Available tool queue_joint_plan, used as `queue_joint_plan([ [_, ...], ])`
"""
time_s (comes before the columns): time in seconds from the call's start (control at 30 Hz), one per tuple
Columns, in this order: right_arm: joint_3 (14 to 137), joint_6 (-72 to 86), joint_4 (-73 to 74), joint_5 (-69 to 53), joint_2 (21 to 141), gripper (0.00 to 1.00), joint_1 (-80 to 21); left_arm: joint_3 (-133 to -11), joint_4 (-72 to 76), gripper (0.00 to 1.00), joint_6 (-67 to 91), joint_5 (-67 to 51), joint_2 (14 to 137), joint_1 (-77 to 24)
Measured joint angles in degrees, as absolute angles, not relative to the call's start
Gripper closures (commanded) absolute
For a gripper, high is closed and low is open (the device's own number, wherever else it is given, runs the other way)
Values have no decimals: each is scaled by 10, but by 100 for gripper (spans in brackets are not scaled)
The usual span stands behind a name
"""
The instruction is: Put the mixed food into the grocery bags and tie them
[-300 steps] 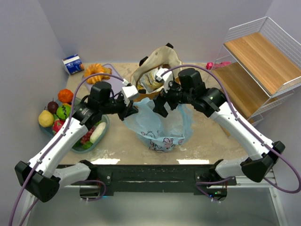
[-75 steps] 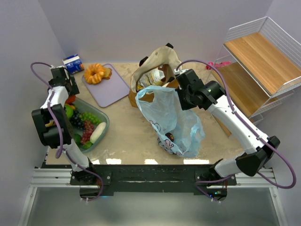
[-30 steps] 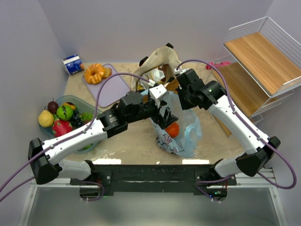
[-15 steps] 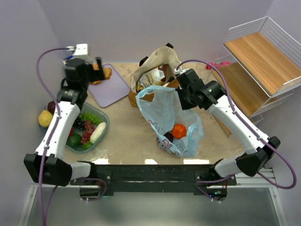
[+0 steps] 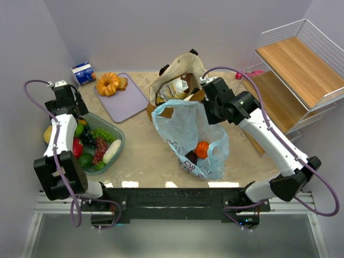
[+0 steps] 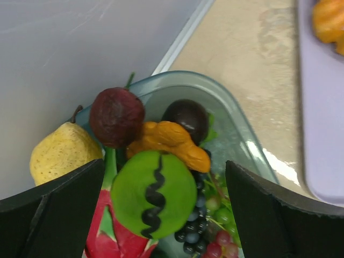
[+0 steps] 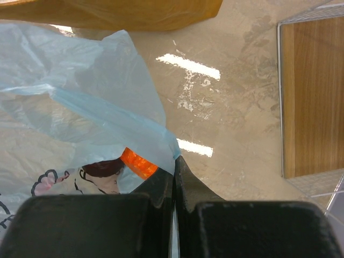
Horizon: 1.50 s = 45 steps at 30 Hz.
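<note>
Hovering over the tub [image 6: 236, 123]: left gripper [image 6: 165, 164], jaws spread wide, nothing between them.

Change noted: a second ago this arm was across at the bag [image 5: 185, 126], over its mouth. It has since swung back to the fruit. The orange [image 5: 201, 149] now lies low inside the bag, seen through the film, next to a dark item I take to be a plum; I cannot confirm that through the plastic.

Right gripper [image 7: 173, 164]: jaws clenched on the bag's rim, film pinched between the fingers, mouth held up and open. The orange shows just below and to one side of the closed tips in the wrist view.

Below the open left jaws:
- apple [image 6: 153, 193], green, straight under the gap, on top of the pile
- plum [image 6: 116, 116], beyond the apple, ahead of the tips
- pear [image 6: 59, 153], outside the gap, past one finger, beside the tub wall
- grapes [image 6: 207, 226] lower in the tub

Tote [image 5: 185, 67] stands beyond the right jaws, packets visible inside.

Reading: one more fruit delivered, fetch cycle restarted. Apple looks the likeliest next pick. Neither bag is tied yet.
</note>
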<state>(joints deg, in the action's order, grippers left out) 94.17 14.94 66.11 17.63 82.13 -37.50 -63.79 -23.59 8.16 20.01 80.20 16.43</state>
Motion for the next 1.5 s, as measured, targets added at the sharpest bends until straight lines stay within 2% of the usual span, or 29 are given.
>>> queue_joint_plan([
  [0.17,943,149,665,177,821,100,-375,-637,-235,0,82,194,837,206],
  [0.67,944,149,665,181,821,100,-375,-593,-233,0,82,169,854,207],
  [0.77,944,148,665,181,821,100,-375,-591,-234,9,82,169,859,207],
  [0.8,944,148,665,181,821,100,-375,-591,-234,17,82,169,860,207],
  [0.9,944,148,665,181,821,100,-375,-590,-234,31,81,165,862,208],
  [1.0,944,147,665,181,821,100,-375,-588,-234,43,79,152,854,208],
  [1.13,944,146,666,185,821,100,-375,-582,-237,45,79,113,794,193],
  [1.27,949,145,671,186,821,100,-375,-592,-236,47,79,107,696,79],
  [1.5,952,144,673,186,821,100,-375,-676,-147,48,111,17,579,-295],
])
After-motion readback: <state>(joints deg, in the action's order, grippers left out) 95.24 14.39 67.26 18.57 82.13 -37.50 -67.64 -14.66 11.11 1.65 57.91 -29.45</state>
